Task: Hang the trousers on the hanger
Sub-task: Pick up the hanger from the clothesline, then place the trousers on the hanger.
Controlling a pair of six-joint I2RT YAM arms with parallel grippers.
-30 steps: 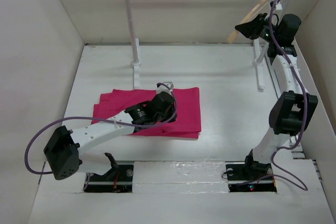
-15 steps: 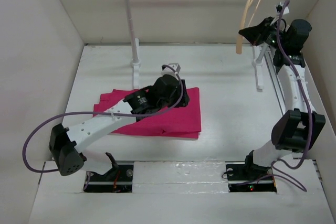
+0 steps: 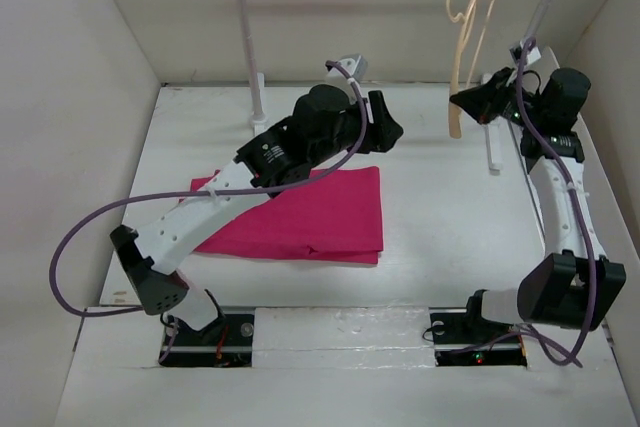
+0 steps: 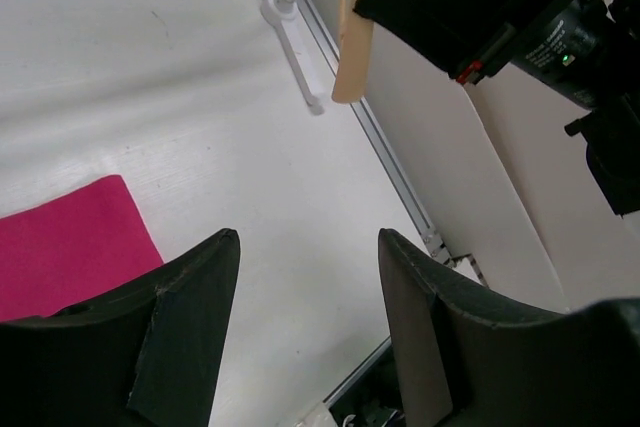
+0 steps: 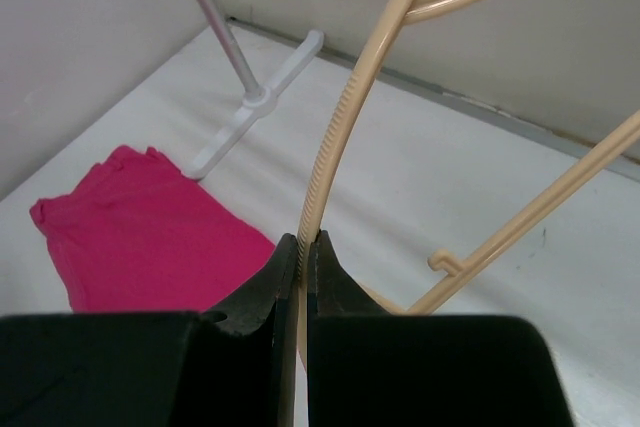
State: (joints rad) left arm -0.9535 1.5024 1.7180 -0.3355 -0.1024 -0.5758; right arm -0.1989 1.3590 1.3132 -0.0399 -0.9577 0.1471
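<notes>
Top external: one hanger [image 4: 355, 37] clamped in right fingers [image 5: 265, 292], one seemingly folded trousers [image 3: 320, 212], left fingers [image 4: 190, 337] apart.

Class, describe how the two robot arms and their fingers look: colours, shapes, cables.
The left arm and the right arm have white links joined by black housings; a purple cable loops along each. Small holes dot the left arm's white link. The fingers are matte black wedges, tapering to the tips.
</notes>
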